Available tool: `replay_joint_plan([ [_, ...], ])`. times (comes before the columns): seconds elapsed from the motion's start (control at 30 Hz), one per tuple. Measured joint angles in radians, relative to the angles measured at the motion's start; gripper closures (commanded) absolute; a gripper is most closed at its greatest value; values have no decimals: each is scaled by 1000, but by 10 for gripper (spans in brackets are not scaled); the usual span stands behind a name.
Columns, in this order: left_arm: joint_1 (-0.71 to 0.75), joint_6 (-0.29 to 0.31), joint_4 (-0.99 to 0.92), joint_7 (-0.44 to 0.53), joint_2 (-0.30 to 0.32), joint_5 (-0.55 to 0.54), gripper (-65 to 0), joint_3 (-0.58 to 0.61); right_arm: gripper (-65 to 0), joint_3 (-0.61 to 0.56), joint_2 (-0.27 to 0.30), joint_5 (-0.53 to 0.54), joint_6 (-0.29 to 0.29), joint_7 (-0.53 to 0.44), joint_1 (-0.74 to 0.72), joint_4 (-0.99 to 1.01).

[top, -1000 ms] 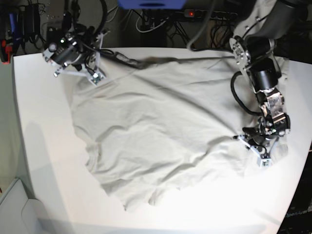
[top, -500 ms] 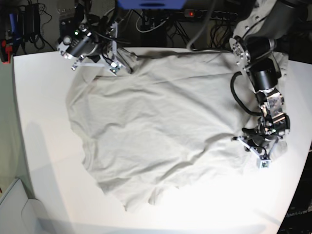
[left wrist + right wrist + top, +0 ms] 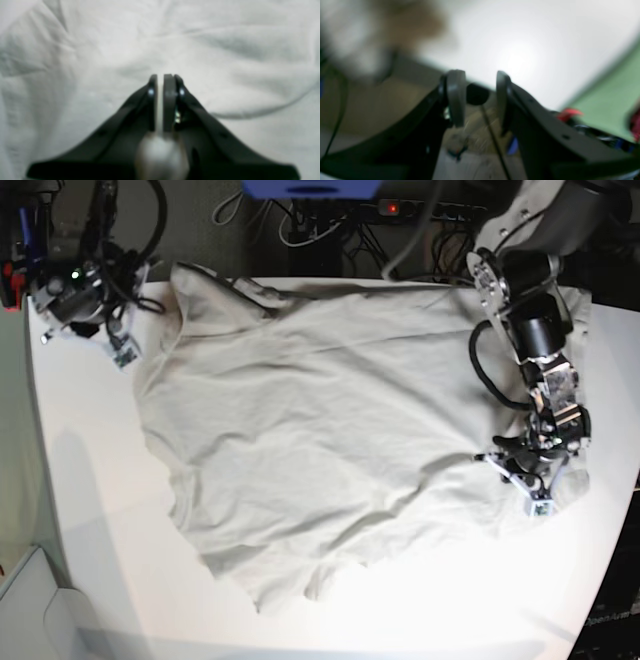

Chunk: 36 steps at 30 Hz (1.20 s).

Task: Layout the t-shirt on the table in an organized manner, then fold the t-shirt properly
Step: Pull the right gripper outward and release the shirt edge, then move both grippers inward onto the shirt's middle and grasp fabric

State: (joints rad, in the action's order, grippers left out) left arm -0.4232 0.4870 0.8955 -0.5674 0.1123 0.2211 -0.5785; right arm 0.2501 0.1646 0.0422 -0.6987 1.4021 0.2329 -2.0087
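Wrinkled light grey-beige cotton t-shirt [image 3: 320, 430] spread on white desk [image 3: 90, 480]; left gripper [image 3: 535, 485] (right of frame) pressed together on its edge; right gripper [image 3: 477, 97] spread, empty, upper left.

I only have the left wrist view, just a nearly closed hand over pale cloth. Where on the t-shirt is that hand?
Observer: The left hand sits at the t-shirt edge on the base view's right, close to the table rim.
Operator: And the other hand?
Observer: The right hand is up by the far left corner in the base view, just off the cloth's edge.
Operator: Is it holding anything?
Observer: No. Its own wrist view shows the jaws apart with nothing between them.
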Motion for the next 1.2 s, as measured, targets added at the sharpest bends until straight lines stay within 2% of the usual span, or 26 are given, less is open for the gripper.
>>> replay_joint_plan([
  [0.1,30,0,4,39,-10,-13,-43,1,-217,0,-1,2,0,0,-90,0],
  [0.2,63,0,13,69,-7,-29,-43,2,-217,-20,-28,1,0,8,-184,5],
  [0.27,94,0,26,106,-6,-48,-43,0,-217,-71,-51,-1,1,6,-248,11],
  [0.33,126,6,56,99,-8,-60,-43,0,-217,-143,-74,8,1,2,-313,49],
  [0.47,187,2,171,34,-44,-57,-43,0,-217,-227,-122,0,1,1,-418,153],
  [0.6,275,-7,325,-54,-100,-51,-43,0,-216,-288,-174,-3,0,-6,-515,359],
  [0.7,308,-12,411,-136,-145,-34,-43,15,-215,-298,-220,-3,0,-86,-553,491],
  [0.77,347,-15,457,-137,-168,-32,-43,48,-215,-299,-240,-2,0,-126,-555,543],
  [0.93,415,-17,555,-177,-238,-14,-43,129,-215,-298,-242,-10,0,-187,-543,613],
  [1.03,456,4,641,-265,-276,-16,-43,185,-215,-297,-242,-8,0,-204,-542,652],
  [1.1,470,19,697,-353,-279,-21,-43,201,-215,-299,-237,-8,0,-227,-536,668],
  [1.2,470,8,795,-410,-267,0,-43,194,-215,-298,-225,-11,0,-260,-517,672],
])
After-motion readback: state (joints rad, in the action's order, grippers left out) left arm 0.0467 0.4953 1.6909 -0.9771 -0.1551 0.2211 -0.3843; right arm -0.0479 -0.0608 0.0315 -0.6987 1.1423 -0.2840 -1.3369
